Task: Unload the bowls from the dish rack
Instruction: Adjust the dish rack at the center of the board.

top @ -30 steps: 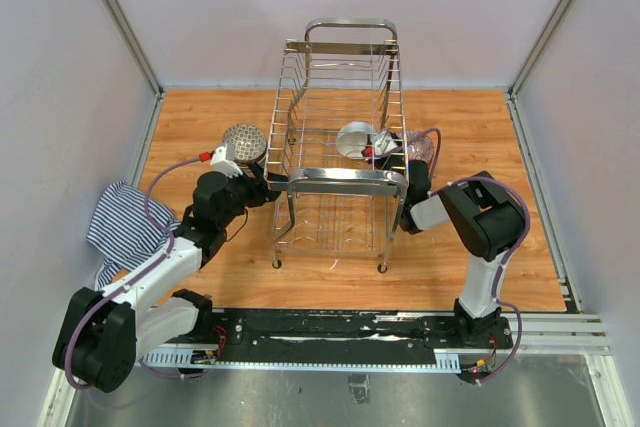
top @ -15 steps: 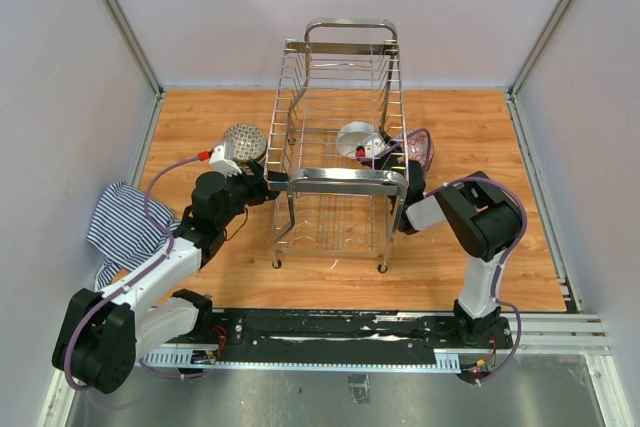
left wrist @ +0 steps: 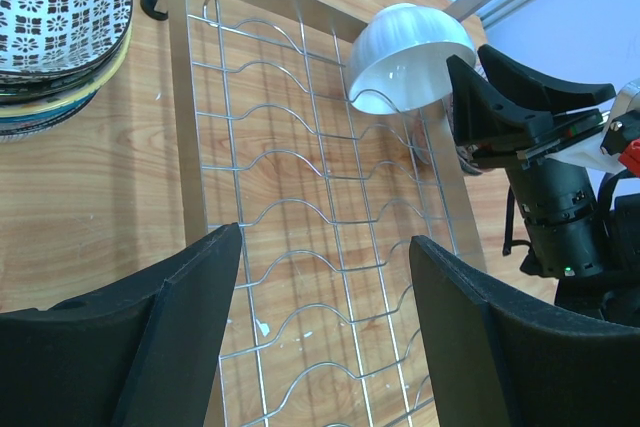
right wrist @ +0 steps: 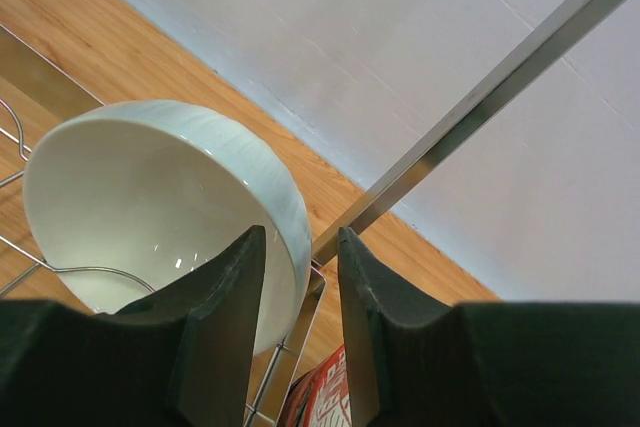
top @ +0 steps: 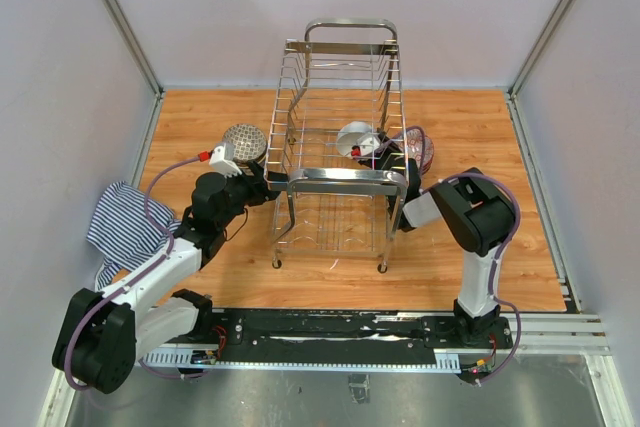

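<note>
Cloth [top: 118, 219] first, since it's nearest on the bench [top: 470, 267]: striped, bunched at the left edge, well apart from the action. Further in, the left gripper [left wrist: 325, 247] hangs just beside the left side of the dish rack [top: 345, 179], jaws wide and holding nothing. Looks parked to me.

The real work is on the right. The right gripper [right wrist: 300, 237] reaches in over the rack's right side, jaws narrow and astride the rim of the white bowl [right wrist: 150, 207], one finger inside, one outside. There's a sliver of gap on the outer side, so I'd say it isn't clamped yet.

That bowl leans on the wires toward the rack's right side and looks like the only one in there. A dark patterned stack [top: 243, 143] sits on the bench left of the rack, a reddish bowl [top: 420, 150] right of it.

My take: finish the pinch well down the wall, not just on the lip. Then lift straight up clear of the wires before swinging right. Glazed ceramic could slip or tip if grabbed shallow.
</note>
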`<action>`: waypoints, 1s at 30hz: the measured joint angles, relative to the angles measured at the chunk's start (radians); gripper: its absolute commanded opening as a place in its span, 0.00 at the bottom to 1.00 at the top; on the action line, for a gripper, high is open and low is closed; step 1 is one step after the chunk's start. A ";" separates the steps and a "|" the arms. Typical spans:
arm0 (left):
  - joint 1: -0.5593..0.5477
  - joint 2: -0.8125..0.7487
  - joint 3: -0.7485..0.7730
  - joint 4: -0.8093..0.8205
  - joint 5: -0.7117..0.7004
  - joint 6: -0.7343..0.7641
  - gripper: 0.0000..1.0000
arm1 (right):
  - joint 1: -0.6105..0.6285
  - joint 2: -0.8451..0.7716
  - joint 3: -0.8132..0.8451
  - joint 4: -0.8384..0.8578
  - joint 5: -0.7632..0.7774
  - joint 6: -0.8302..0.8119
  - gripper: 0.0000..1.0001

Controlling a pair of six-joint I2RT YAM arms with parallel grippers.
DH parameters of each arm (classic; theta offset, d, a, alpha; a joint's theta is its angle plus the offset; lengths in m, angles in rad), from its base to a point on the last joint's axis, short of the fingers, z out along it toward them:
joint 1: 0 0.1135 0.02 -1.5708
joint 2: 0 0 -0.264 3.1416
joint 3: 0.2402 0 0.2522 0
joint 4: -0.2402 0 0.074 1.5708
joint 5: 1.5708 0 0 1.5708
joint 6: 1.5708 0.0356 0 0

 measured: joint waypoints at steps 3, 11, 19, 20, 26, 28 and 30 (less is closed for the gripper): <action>0.000 0.000 -0.001 0.000 0.000 0.000 0.73 | 0.000 0.010 0.010 -0.002 0.000 -0.002 0.34; 0.000 0.000 -0.008 0.006 0.000 0.000 0.73 | 0.000 0.023 0.026 -0.001 0.003 -0.006 0.26; 0.000 0.000 -0.011 0.006 -0.001 0.000 0.73 | 0.000 0.066 0.049 0.027 0.016 -0.021 0.17; 0.000 0.000 -0.011 0.006 -0.001 0.000 0.73 | 0.000 0.068 0.050 0.031 0.018 -0.021 0.16; 0.000 0.000 -0.011 0.006 -0.001 0.000 0.73 | 0.000 0.082 0.058 0.050 0.032 -0.027 0.10; 0.000 0.000 -0.011 0.006 -0.002 0.000 0.73 | 0.000 0.085 0.058 0.056 0.034 -0.033 0.08; 0.000 0.000 -0.011 0.006 -0.002 0.000 0.73 | 0.000 0.087 0.058 0.059 0.035 -0.035 0.04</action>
